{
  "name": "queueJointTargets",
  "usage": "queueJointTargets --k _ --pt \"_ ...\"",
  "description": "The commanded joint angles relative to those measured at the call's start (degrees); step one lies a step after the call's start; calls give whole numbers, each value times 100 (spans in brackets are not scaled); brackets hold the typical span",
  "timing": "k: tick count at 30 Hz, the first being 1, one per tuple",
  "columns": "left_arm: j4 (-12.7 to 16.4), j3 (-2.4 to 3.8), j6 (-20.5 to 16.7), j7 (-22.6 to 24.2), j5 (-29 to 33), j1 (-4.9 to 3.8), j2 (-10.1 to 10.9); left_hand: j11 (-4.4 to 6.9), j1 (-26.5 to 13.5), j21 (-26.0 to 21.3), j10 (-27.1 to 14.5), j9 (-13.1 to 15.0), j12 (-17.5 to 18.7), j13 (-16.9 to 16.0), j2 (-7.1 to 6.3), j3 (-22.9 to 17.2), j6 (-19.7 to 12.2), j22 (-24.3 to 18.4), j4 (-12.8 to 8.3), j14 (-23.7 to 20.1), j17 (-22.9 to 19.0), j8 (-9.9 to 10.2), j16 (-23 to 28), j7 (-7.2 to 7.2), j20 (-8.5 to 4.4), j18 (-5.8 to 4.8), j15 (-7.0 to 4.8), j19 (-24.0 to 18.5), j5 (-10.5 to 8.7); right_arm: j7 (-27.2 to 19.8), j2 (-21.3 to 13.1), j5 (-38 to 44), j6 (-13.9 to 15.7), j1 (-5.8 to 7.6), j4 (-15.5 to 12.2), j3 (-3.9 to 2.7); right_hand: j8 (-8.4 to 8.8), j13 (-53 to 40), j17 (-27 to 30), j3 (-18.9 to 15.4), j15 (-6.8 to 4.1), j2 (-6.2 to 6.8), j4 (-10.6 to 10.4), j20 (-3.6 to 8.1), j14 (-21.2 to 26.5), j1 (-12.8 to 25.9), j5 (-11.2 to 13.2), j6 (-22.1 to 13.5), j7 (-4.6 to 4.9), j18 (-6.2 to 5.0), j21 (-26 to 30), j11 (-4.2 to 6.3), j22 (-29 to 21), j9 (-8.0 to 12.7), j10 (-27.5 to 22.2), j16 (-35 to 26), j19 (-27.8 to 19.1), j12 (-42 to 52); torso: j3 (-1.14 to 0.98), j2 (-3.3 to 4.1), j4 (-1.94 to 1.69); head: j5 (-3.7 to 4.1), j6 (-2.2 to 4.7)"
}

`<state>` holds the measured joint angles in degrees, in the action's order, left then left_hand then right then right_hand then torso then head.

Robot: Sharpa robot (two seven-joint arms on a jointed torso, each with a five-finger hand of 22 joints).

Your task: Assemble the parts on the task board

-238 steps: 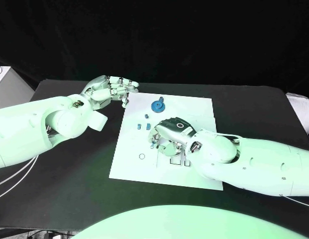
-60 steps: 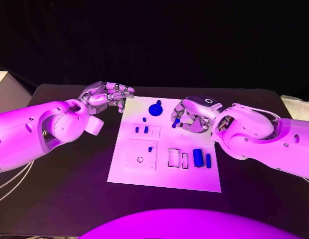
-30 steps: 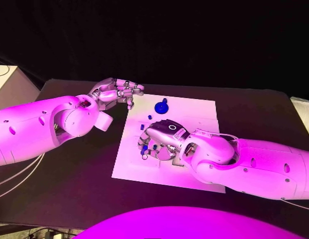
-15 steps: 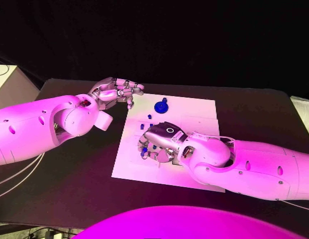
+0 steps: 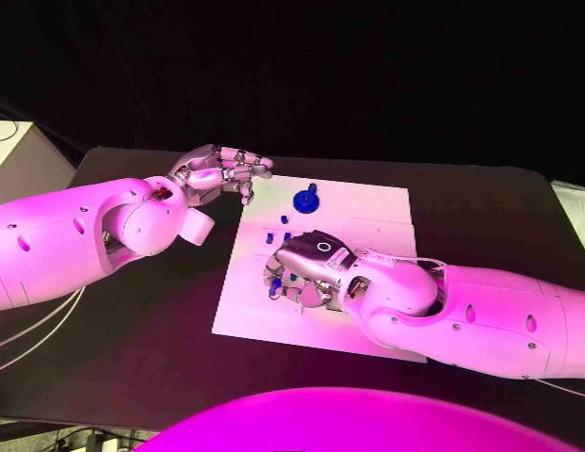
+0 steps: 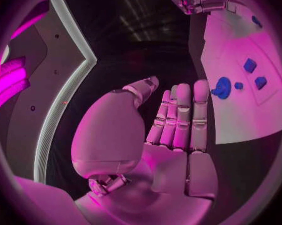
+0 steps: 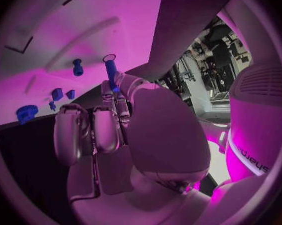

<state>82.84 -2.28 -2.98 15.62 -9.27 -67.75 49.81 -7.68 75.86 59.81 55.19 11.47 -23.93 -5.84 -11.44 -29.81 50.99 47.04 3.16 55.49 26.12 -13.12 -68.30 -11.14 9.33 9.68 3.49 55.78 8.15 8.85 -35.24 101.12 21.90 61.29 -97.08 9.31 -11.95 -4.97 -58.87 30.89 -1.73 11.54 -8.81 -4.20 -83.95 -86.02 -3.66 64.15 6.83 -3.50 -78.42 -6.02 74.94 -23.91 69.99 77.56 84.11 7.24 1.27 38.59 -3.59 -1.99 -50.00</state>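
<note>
The white task board (image 5: 374,209) lies in the middle of the black table. My right hand (image 5: 311,267) hovers low over its left middle part and pinches a slim blue peg (image 7: 110,74) between thumb and fingers; the peg's tip (image 5: 276,282) points down at the board beside a small ring mark. A blue gear (image 5: 304,199) sits at the board's far edge, with a tiny blue part (image 5: 284,220) near it. Two blue blocks (image 7: 57,93) and a short standing peg (image 7: 78,67) are on the board. My left hand (image 5: 224,170) hangs off the board's far left corner, fingers loosely bent, holding nothing.
The left wrist view has the gear (image 6: 222,87), two blue blocks (image 6: 250,65) and the board's near edge (image 6: 240,120) beyond my left hand (image 6: 175,130). Bare black table (image 5: 143,311) lies to the left of the board. A white cabinet (image 5: 0,151) stands at the far left.
Over two seconds my right hand carried the blue peg from the board's far side to its left middle. In the last half second it barely shifted. The left hand stayed put.
</note>
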Motion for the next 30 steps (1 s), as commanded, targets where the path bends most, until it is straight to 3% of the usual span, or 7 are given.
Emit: queueJointTargets --k 1,30 --pt "6 3 48 15 41 0 -5 13 21 -26 -39 -5 -31 -6 27 9 -34 -3 27 -7 5 0 -40 7 -12 40 19 -45 2 -36 -5 78 -99 -9 -3 2 -32 -5 -4 24 -3 -61 4 19 -47 -21 -21 -39 8 42 24 323 322 -9 375 9 77 4 2 -4 -1 -1 0" --pt "8 3 47 0 39 0 7 13 21 -26 -39 -5 -31 -6 27 9 -34 -3 27 -7 5 0 -40 7 -12 40 19 -45 2 63 57 166 -286 -86 119 19 -26 -18 56 75 6 -20 39 9 -32 97 -11 -71 13 28 78 311 276 -23 370 -17 51 -48 2 -5 1 -9 0"
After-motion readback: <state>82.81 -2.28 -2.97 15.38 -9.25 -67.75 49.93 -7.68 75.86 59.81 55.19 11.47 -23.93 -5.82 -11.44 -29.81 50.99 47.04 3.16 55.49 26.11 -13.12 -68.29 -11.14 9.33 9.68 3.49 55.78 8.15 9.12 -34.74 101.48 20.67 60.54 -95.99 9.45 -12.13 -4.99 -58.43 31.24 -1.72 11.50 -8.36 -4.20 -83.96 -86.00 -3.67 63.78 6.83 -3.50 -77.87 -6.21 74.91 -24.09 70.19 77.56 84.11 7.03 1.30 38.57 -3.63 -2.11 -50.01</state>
